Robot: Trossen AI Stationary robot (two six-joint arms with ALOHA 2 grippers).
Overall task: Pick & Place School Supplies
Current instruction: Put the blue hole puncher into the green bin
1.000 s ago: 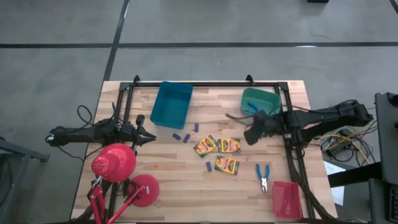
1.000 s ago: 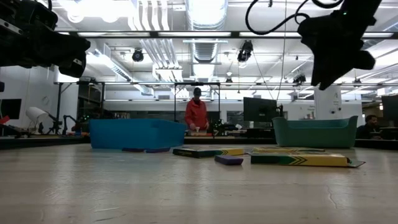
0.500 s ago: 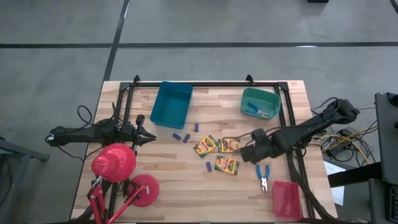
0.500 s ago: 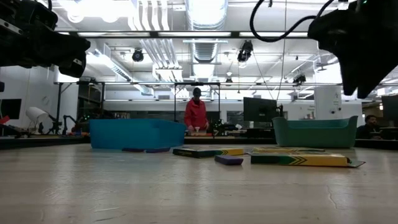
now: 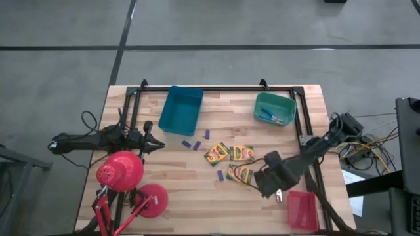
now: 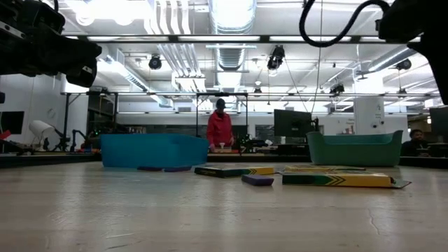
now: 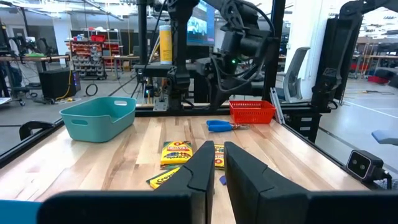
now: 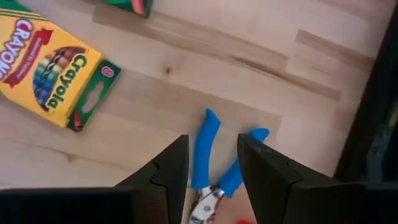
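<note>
Three yellow crayon boxes [image 5: 216, 153] [image 5: 241, 153] [image 5: 239, 174] lie flat mid-table, with purple sticks [image 5: 190, 144] [image 5: 220, 176] beside them. Blue-handled scissors [image 8: 207, 148] lie flat on the wood by the red tray [image 5: 302, 210]. In the high view my right gripper hides most of them. My right gripper [image 8: 211, 146] hangs above them, pointing down and open, a finger on each side of one handle, touching nothing. Another pair of scissors [image 5: 269, 118] lies in the teal tray [image 5: 283, 101]. My left gripper [image 5: 155, 144] waits shut at the table's left side.
A blue tray [image 5: 180, 109] stands at the far left of centre. A red desk lamp [image 5: 121, 172] fills the near left corner. A black frame [image 5: 216, 88] runs along the far edge and both sides. A person [image 6: 220, 129] stands in the room behind.
My right gripper has swung from beside the teal tray toward the table's near edge, passing the crayon boxes, and now hangs over the scissors by the red tray. It has turned a little on the way. Nothing on the table has moved.
</note>
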